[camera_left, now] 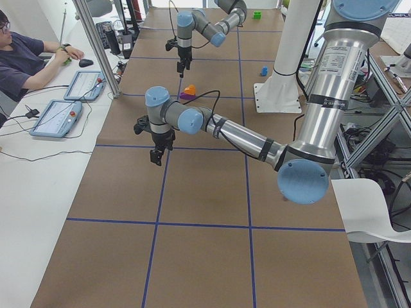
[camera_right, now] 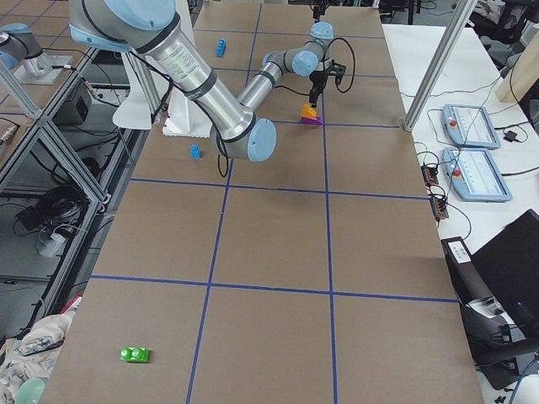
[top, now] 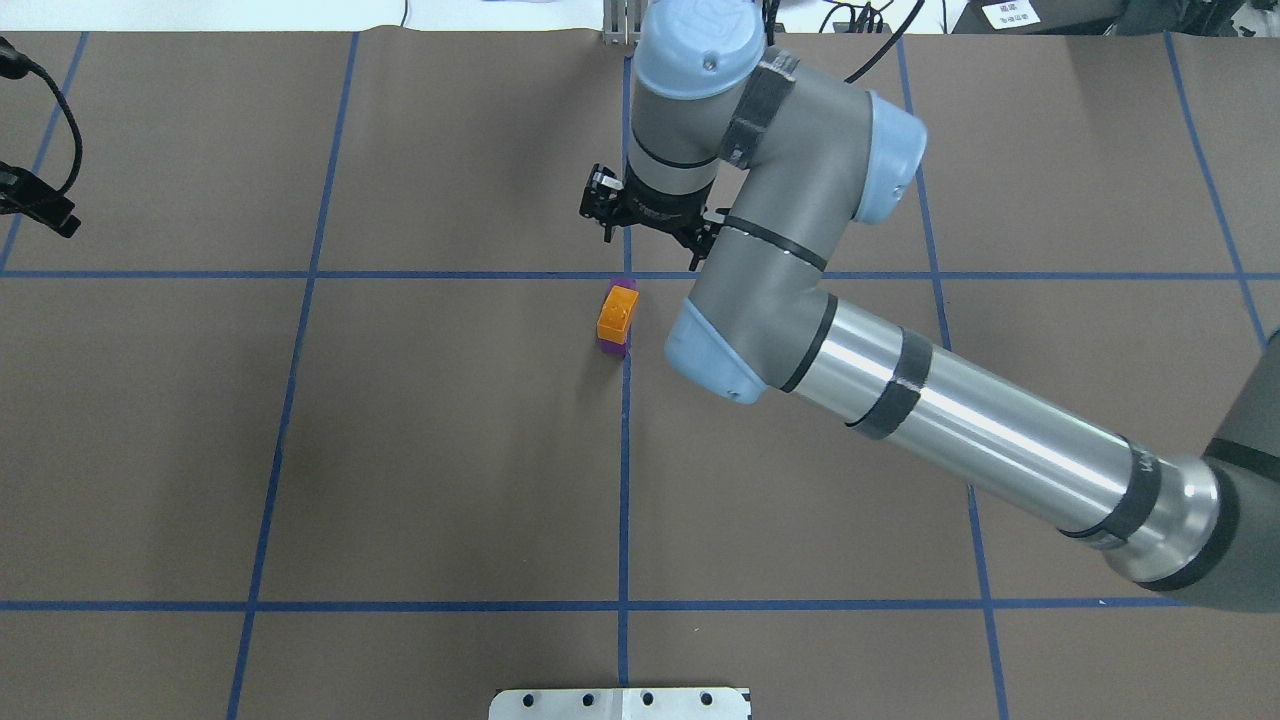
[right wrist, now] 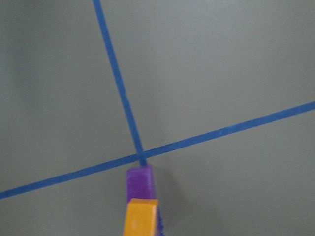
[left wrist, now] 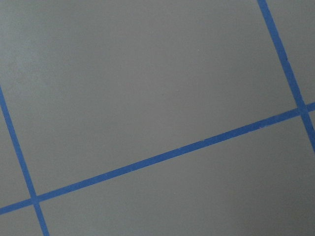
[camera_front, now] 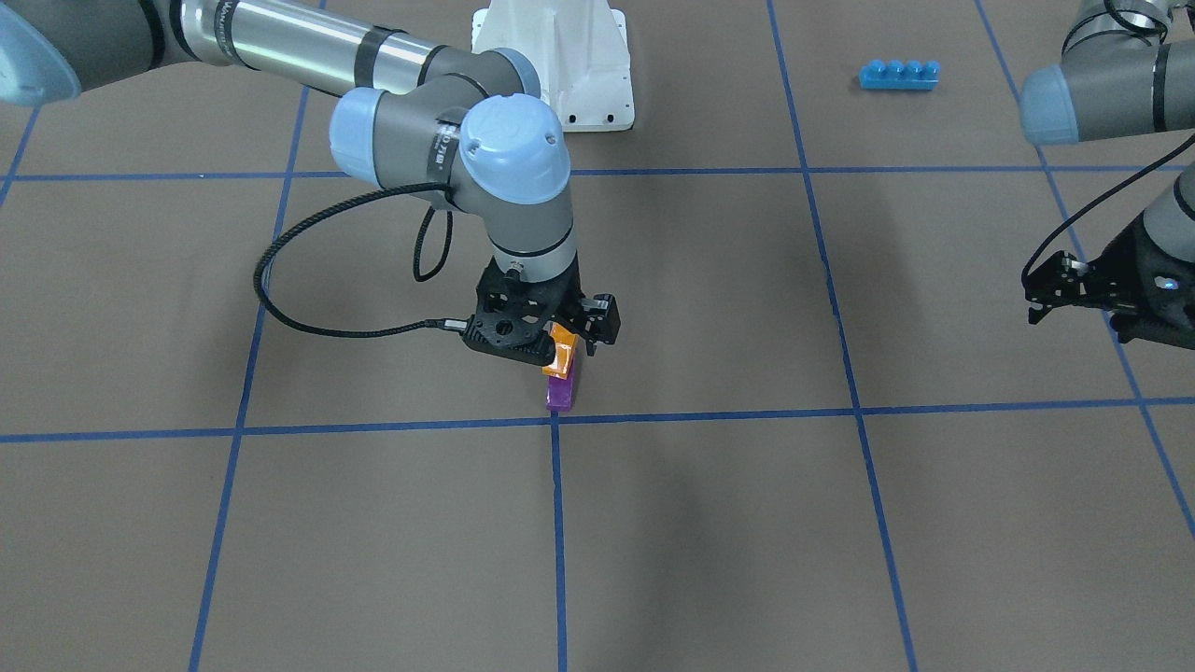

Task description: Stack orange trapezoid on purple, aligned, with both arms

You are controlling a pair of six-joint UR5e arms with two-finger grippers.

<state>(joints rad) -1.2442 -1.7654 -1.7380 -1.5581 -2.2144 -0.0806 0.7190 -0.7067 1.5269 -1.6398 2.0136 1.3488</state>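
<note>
Orange trapezoid (camera_front: 561,350) sits on the purple (camera_front: 561,392). The stack is directly under the right gripper (camera_front: 597,331), well below its fingertips. Side views show a gap, so it grips nothing, and the jaws stand wide apart. Left gripper (camera_front: 1036,303) hangs well apart from the stack, off to the side, with nothing in it; its jaws are also wide open, and its wrist cam shows only bare table (left wrist: 147,73) and blue tape (left wrist: 162,155). Risks as I read them: 1) orange looks slightly skewed on purple in the front view, with purple peeking out at both ends from overhead, so it may be resting on the stud rather than pressed home, and a light bump would tip it. 2) right fingertips are well above the block, but a sideways move once lowered could clip it and drag the stack off the tape crossing. 3) an off-centre press on the sloped face could kick the purple out, since nothing braces it. 4) left coming in to brace could shove the purple.
</note>
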